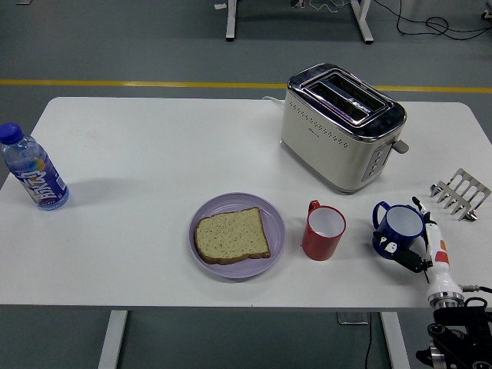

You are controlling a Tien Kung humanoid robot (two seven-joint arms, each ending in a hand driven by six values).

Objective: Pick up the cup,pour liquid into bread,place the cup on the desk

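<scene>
A blue cup (398,227) with a handle on its left stands on the white table (154,154) near the front right. My right hand (419,244) comes up from the lower right corner and its fingers (407,255) curl against the cup's right side, with one fingertip showing behind the rim. The cup rests on the table. A slice of bread (231,235) lies on a lilac plate (274,215) at front centre. A red cup (324,231) stands between the plate and the blue cup. My left hand is out of view.
A cream toaster (342,127) stands behind the cups. A metal toast rack (460,194) sits at the right edge, close to my right hand. A blue water bottle (34,171) stands at the far left.
</scene>
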